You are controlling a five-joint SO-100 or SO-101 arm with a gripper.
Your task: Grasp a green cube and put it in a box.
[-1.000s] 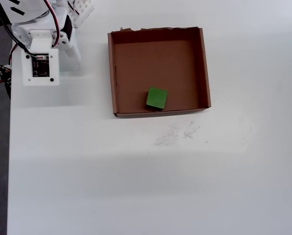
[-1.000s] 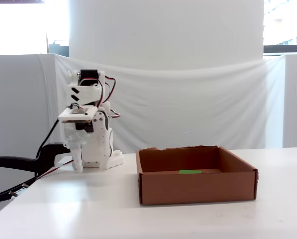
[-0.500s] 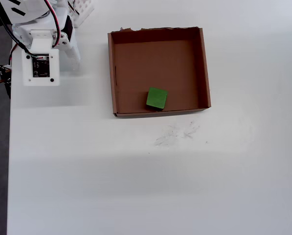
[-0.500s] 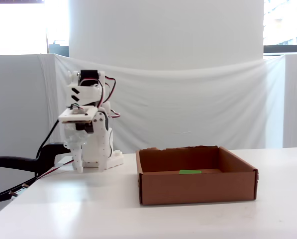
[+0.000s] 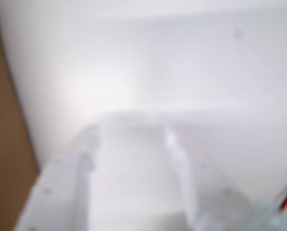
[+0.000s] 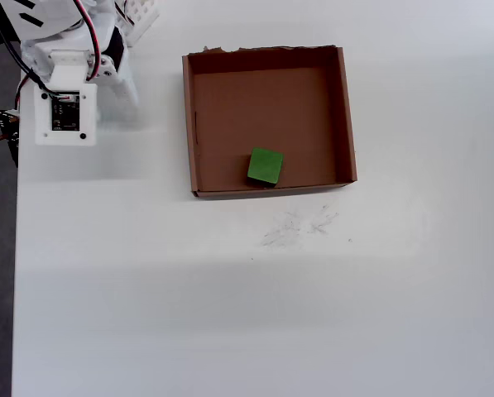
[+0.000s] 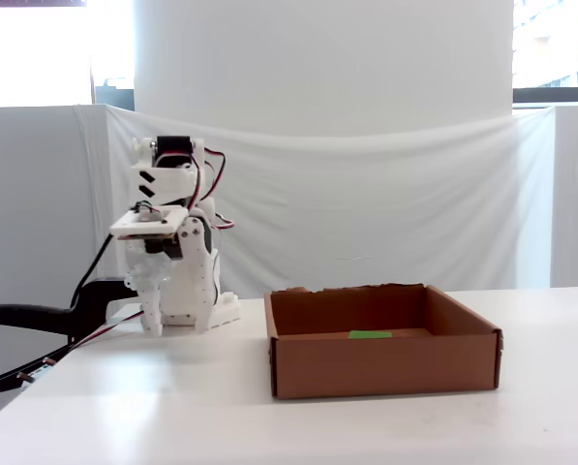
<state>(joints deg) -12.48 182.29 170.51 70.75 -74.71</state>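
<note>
In the overhead view, the box [image 6: 347, 116] sits on the table [image 6: 230, 314] in the upper middle. The green cube [image 6: 266, 165] lies inside the box, near its lower wall and slightly left of centre, apart from the side walls. The arm [image 6: 64, 83] stands at the table's upper left corner, well apart from the box. In the fixed view, the arm [image 7: 167, 262] is left of the box [image 7: 380, 366] and farther back.
</note>
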